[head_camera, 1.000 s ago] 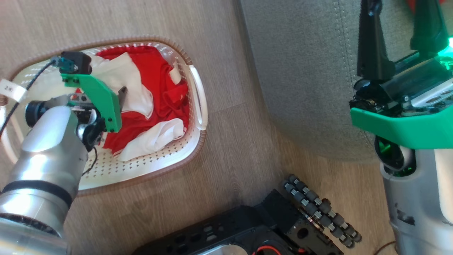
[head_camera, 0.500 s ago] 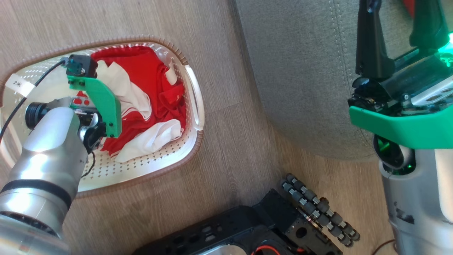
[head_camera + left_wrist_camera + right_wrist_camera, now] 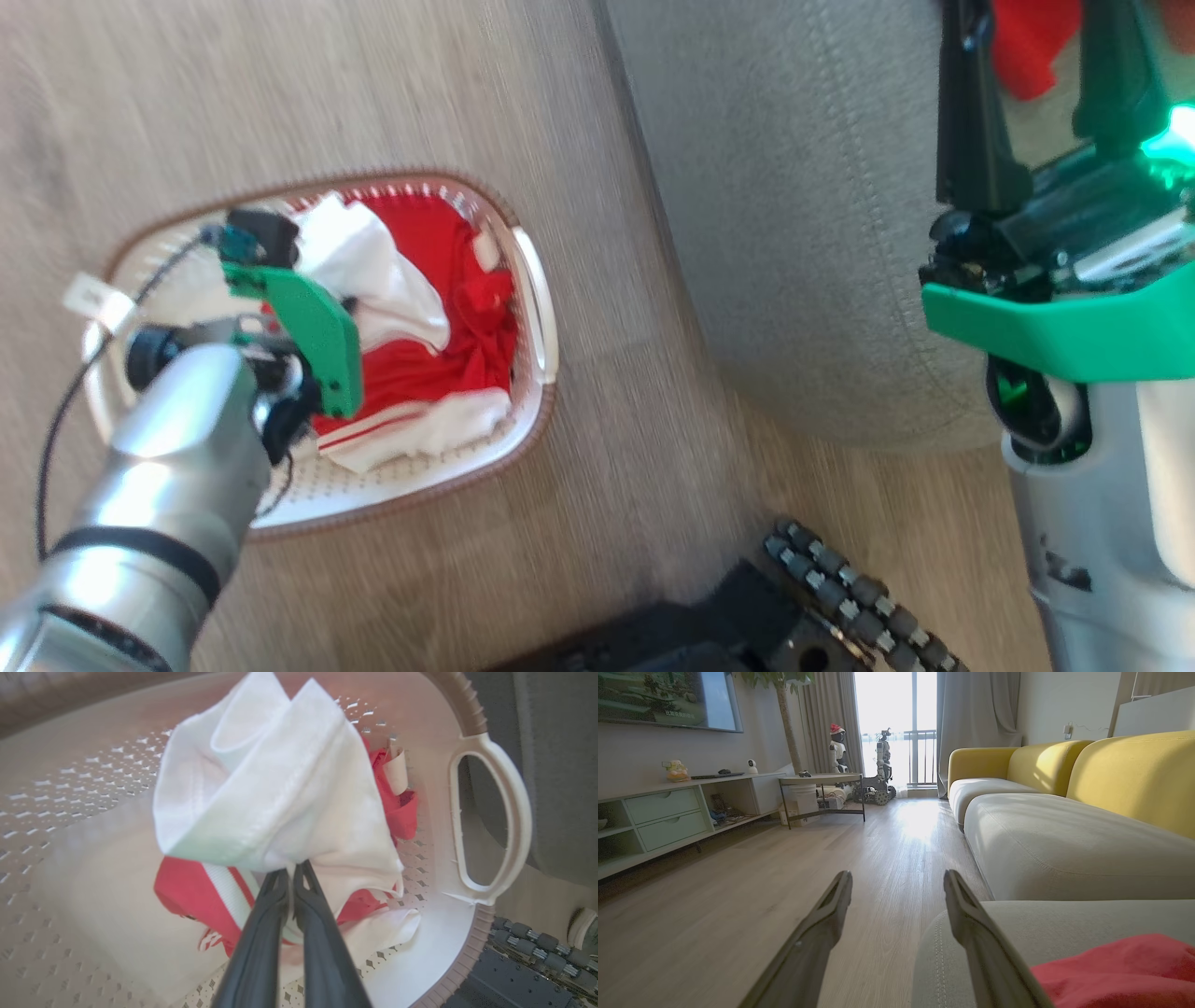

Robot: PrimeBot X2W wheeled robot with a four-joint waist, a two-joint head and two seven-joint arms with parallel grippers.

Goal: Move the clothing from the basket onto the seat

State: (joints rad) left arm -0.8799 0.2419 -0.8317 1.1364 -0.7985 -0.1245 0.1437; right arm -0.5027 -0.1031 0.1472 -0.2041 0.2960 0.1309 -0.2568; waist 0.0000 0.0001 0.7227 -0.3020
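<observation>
The cream basket stands on the wooden floor, left of the grey-green seat. A red garment with white panels lies bunched inside it. My left gripper reaches down into the basket and is shut on a fold of the white panel, which rises around the fingertips. In the head view its green bracket covers the fingers. My right gripper hangs open over the seat with nothing between its fingers, as the right wrist view also shows. A plain red garment lies on the seat beside it.
My dark wheeled base sits on the floor below the seat's corner. Yellow backrests line the sofa. Across the wooden floor stand a low TV cabinet, a small round table and other robots by the window.
My left gripper has gone from open to shut on the white panel of the garment, which now bunches upward. The head camera has shifted, so the whole picture moved. The right gripper stays open.
</observation>
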